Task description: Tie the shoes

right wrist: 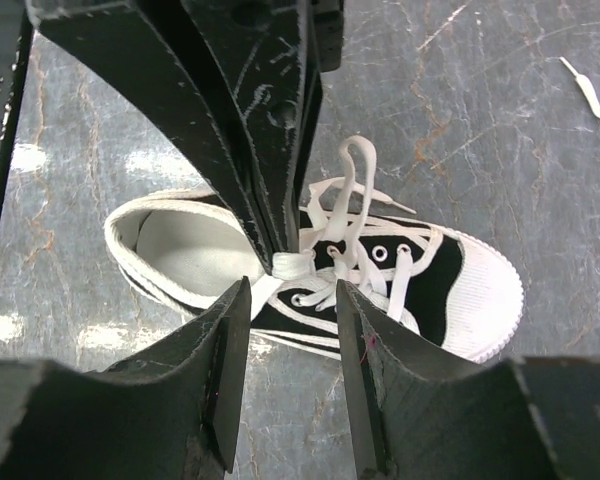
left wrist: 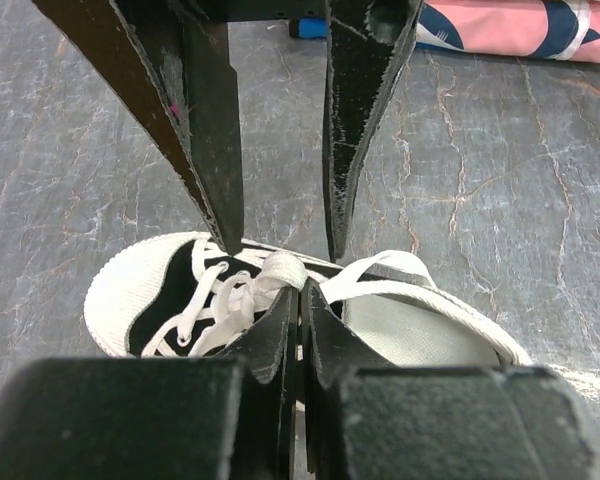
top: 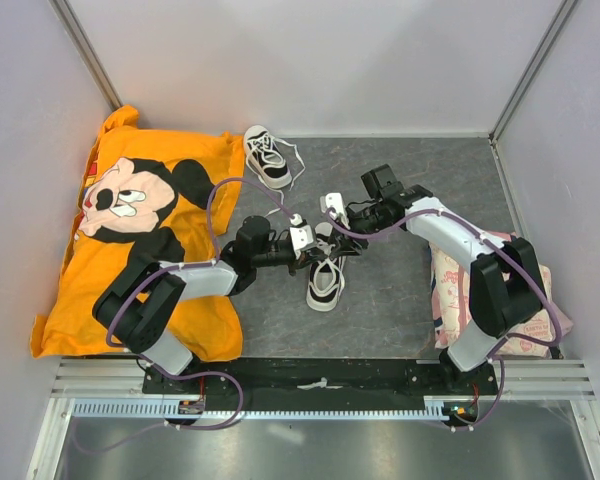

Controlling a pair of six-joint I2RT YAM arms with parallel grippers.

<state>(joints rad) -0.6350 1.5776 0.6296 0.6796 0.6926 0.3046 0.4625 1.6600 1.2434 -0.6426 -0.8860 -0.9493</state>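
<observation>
Clutter keeps to the sides: a pink printed bundle by the right edge of the desk towards the near corner, and an orange Mickey Mouse cloth along the left edge. That leaves the grey middle free for the work.

There the near sneaker stands on its sole, toe cap towards the far edge, so both arms can reach its laces from opposite sides. The left gripper is pressed together, pinching the laces where they bunch above the eyelets, probably to hold that crossing taut. The right gripper faces it with its fingers spread to either side of the left one's tips, gripping nothing. I judge it is lining up to take the loop that stands up just beyond.

The far sneaker lies near the far edge, just beside the orange cloth, its laces loose and the shoe untouched.

The top view alone shows both shoes and the clutter, but the arms hide the bunched laces there. The wrist views show the pinch and the spread fingers. Only the right wrist view shows the upright loop and a stray lace end on the desk; whose it is, I cannot tell.
</observation>
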